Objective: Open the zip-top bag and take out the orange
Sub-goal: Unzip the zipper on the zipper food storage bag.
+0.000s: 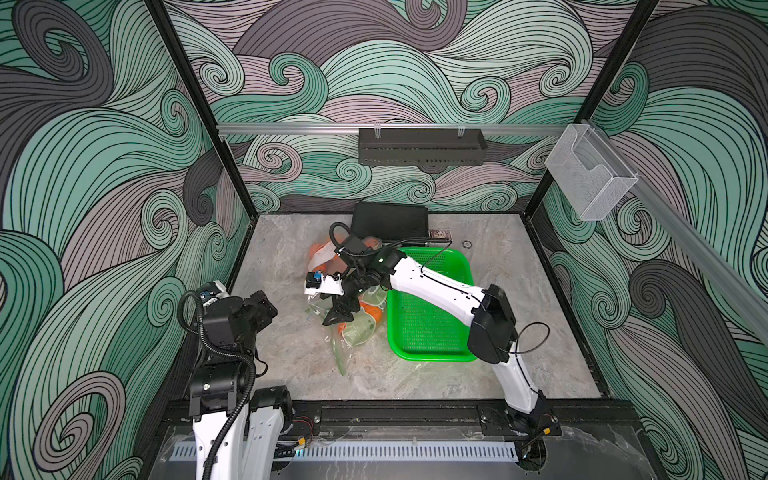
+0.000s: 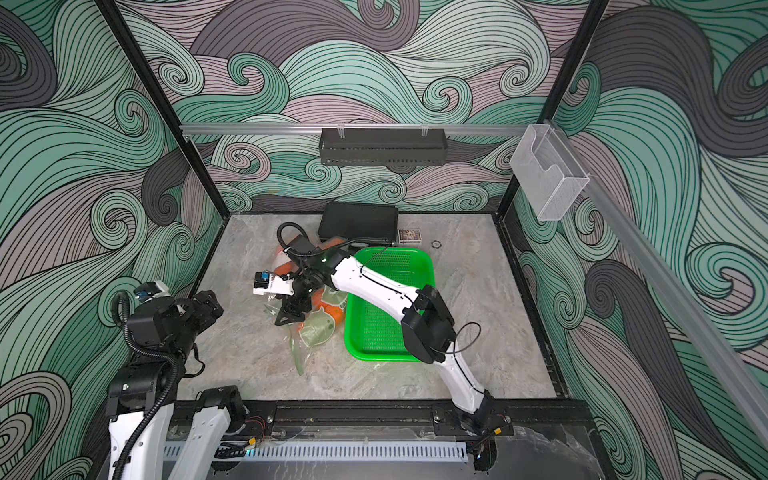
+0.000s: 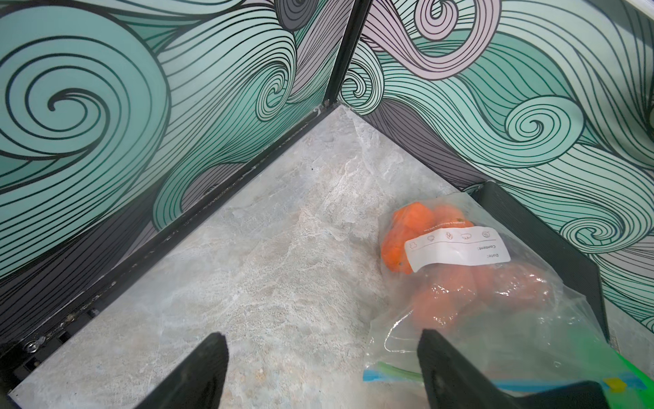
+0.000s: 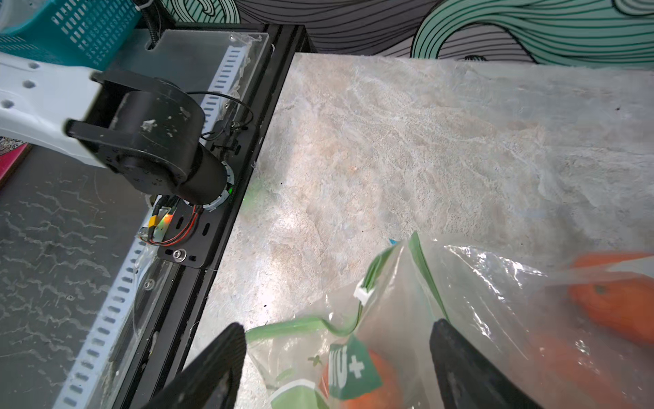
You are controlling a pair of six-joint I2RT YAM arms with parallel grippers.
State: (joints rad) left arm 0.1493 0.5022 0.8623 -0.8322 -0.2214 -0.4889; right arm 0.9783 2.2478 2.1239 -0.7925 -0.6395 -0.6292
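Fingers [image 4: 219, 364] gape empty on left gripper [image 3: 322, 334] and right gripper [image 4: 338, 324]; I'd pinch the zip-top bag [image 4: 495, 290] squarely by its green zipper strip [image 4: 283, 327].

We're seeing bright, even light with only soft shadows. Glare streaks on the zip-top bag [image 4: 490, 271] in the right wrist view, and the close-up fingers [image 4: 212, 371] look blurry there.
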